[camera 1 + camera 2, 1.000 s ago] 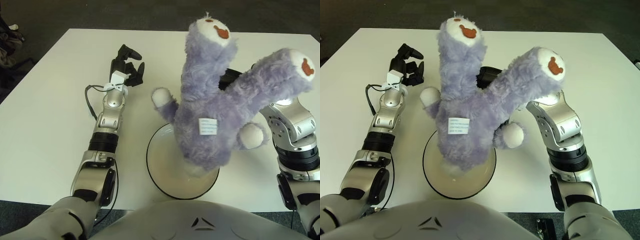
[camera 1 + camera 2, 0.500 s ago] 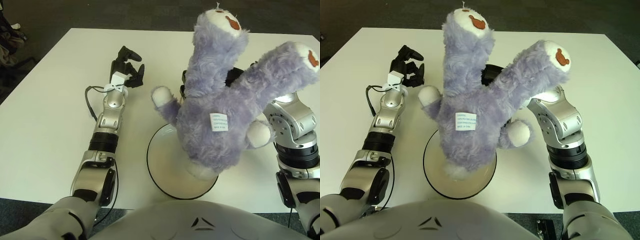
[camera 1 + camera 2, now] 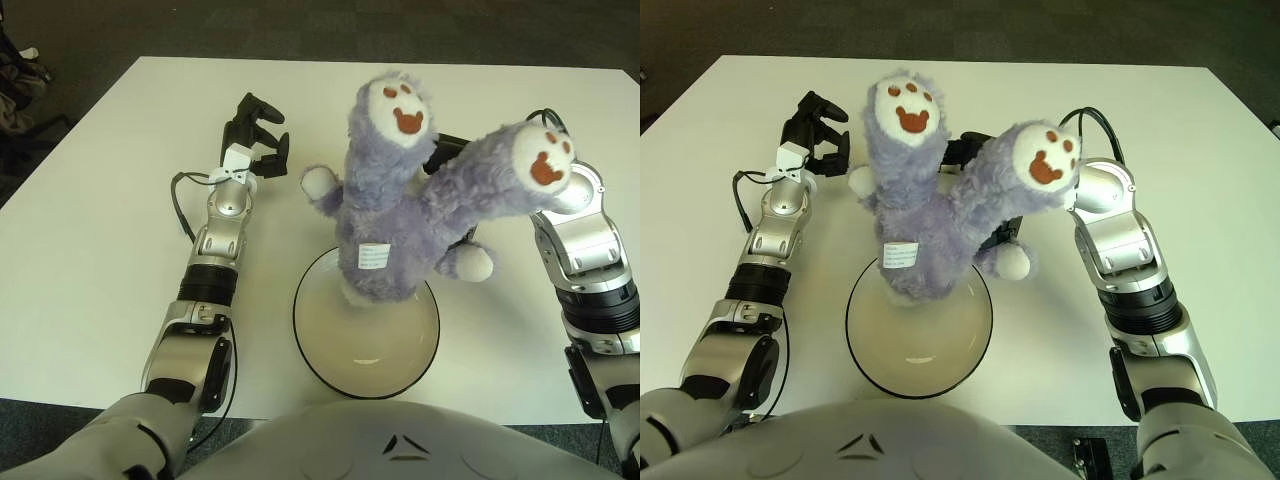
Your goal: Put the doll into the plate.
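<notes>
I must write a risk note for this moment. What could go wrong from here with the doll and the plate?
1. The purple plush doll hangs upside down with only its lower end over the far half of the plate; released now, it may topple onto the table.
2. The right robot hand is mostly hidden behind the doll, so its grip cannot be checked.

We find no text that can be read. The only printed thing is a small white sewn-in tag [image 3: 375, 256] on the purple doll [image 3: 400, 230]; it carries a few lines of tiny print, too small for us to make out.
</notes>
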{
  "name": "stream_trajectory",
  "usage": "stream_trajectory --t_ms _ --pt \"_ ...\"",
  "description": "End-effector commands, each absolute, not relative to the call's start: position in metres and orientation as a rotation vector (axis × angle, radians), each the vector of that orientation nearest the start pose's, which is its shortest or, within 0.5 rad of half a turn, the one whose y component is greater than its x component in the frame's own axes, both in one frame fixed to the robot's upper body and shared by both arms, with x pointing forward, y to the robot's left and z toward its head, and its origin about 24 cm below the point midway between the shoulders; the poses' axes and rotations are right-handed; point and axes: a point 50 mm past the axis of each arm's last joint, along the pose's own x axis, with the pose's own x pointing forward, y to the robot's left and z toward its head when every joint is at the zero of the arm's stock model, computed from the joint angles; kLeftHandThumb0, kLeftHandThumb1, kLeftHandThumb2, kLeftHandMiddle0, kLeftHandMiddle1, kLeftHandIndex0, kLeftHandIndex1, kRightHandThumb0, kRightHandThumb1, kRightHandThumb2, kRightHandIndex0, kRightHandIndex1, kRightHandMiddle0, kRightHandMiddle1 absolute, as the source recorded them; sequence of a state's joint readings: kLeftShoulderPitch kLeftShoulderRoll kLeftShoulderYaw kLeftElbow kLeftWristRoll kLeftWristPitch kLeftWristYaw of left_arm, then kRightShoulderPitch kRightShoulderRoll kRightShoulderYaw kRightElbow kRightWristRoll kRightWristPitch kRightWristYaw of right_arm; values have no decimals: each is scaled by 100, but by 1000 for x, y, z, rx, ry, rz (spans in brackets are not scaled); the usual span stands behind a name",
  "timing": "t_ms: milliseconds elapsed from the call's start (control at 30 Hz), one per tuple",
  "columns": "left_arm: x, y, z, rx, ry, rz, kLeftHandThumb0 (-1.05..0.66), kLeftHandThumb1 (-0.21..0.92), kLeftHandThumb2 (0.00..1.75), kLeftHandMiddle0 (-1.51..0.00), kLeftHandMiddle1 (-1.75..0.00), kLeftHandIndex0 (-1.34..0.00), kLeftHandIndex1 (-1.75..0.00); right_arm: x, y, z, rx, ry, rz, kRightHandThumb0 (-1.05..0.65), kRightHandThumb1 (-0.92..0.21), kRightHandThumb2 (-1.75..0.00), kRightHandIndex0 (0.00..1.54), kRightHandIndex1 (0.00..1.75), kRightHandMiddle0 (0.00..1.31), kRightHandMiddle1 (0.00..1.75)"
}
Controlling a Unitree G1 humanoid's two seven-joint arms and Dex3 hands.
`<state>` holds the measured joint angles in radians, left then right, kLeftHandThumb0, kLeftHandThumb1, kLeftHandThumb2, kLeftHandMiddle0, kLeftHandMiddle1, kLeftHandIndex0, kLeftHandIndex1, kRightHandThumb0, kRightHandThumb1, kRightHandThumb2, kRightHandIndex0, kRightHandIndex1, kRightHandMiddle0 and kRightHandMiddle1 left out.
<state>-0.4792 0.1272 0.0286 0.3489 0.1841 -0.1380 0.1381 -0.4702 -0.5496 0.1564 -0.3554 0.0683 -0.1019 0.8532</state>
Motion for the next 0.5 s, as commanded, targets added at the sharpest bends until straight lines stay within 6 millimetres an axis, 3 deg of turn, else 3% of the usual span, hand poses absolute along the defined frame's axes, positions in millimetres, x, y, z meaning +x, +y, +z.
stream_trajectory --t_ms 0,400,433,467 --pt "342 152 120 300 -293 83 0 37 126 -46 -175 -44 -175 253 -113 218 -882 -671 1073 7 -12 -146 10 130 4 141" --pt "343 149 120 296 -290 89 0 37 126 -46 -175 -44 -175 254 -115 216 -887 -683 1073 7 -12 -146 10 130 3 141" --pt "343 149 120 296 -291 89 0 37 126 -46 -175 -44 -175 258 -117 215 -667 -560 1137 7 -12 -146 10 130 3 141" --pt "343 149 120 298 -293 90 0 37 126 -46 -175 -44 -175 258 -116 212 -512 -472 1196 -17 -36 -129 17 121 2 131"
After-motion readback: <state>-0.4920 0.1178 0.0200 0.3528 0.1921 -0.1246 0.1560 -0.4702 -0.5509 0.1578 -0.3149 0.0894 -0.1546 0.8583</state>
